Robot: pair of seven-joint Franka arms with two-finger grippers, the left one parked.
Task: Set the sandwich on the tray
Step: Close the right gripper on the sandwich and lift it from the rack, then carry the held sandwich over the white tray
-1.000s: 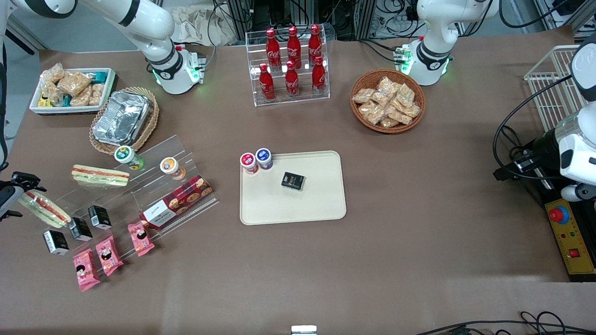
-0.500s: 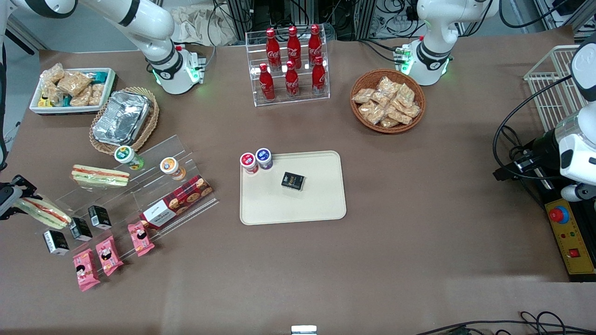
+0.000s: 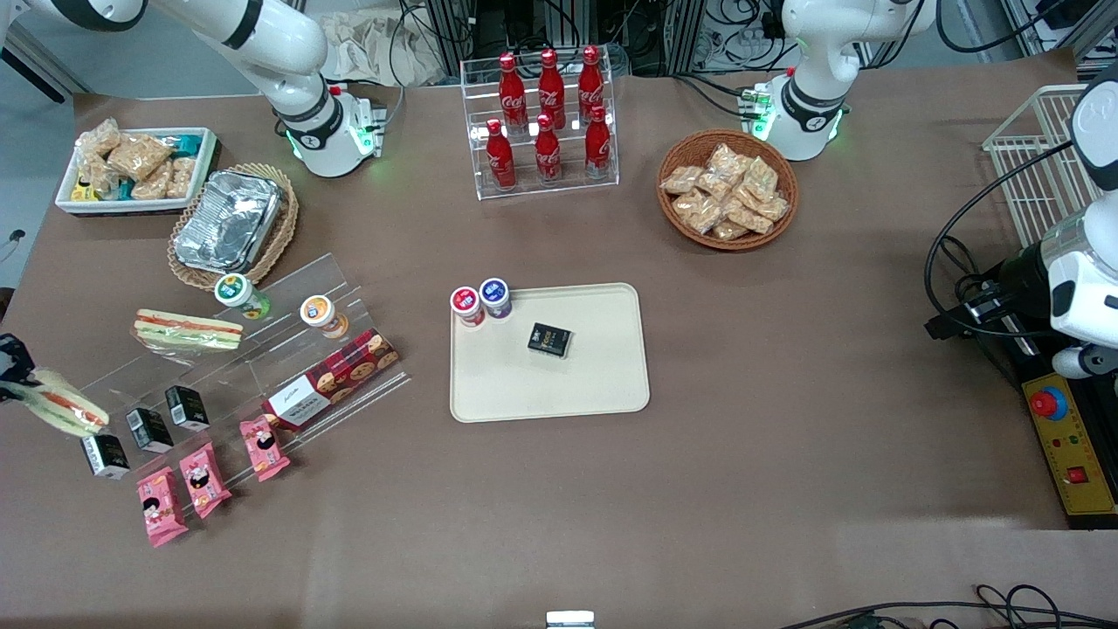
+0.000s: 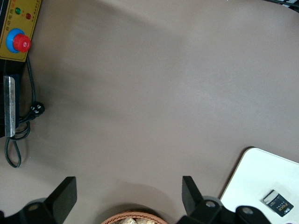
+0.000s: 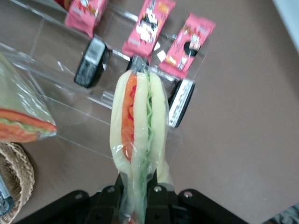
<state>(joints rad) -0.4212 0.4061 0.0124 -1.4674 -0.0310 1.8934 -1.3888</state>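
A large flat cream-beige rectangular plastic tray (image 3: 576, 384) lies mid-table, well apart from the clear-wrapped long roll sandwich (image 5: 138, 130) at the working arm's end. The black two-finger gripper (image 5: 139, 196) pinches the sandwich's near end, its long axis pointing straight out from the fingers, above the clear acrylic shelf (image 5: 70, 100).

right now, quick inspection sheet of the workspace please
surface: brown table.
job's things: sandwich lifted off the clear stepped rack; tray toward the table's middle, holding two small tubs and a black packet.
clutter: second sandwich, pink snack packs, cola bottles, snack basket.
grippers: gripper at the working arm's end, jaws shut on the sandwich.
cables: loops near the emergency stop box.
surroundings: wire basket.
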